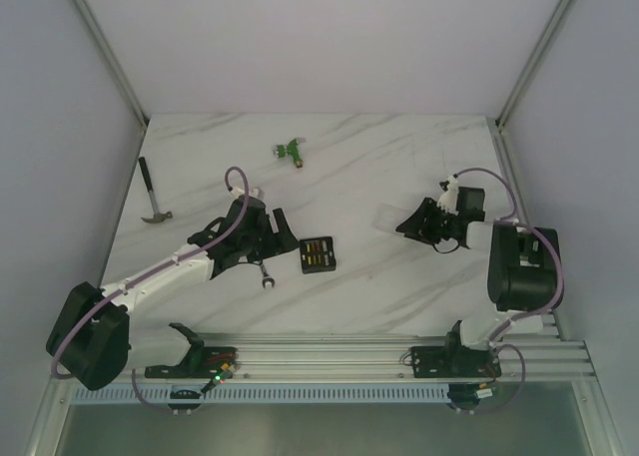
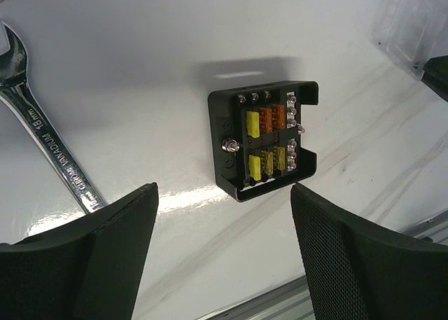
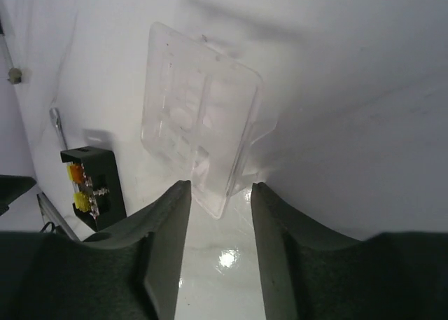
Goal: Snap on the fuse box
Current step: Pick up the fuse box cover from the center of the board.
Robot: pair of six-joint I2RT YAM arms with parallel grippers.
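The fuse box (image 1: 318, 254) lies open-topped on the marble table, a black square with yellow and orange fuses (image 2: 264, 141) showing. My left gripper (image 2: 224, 202) hovers just on its near side, jaws wide apart and empty; in the top view this gripper (image 1: 280, 231) sits left of the box. The clear lid (image 3: 199, 124) is well to the right of the box, lying flat on the table. My right gripper (image 3: 219, 188) has closed halfway around the lid's near corner, which lies between the fingertips with room to spare. From above, the right gripper (image 1: 404, 227) points left.
A chrome wrench (image 2: 42, 134) lies left of the fuse box, seen from above (image 1: 266, 276) under the left arm. A hammer (image 1: 152, 199) rests at the table's left edge. A green connector (image 1: 291, 151) sits at the back. The aluminium rail (image 1: 329, 356) runs along the near edge.
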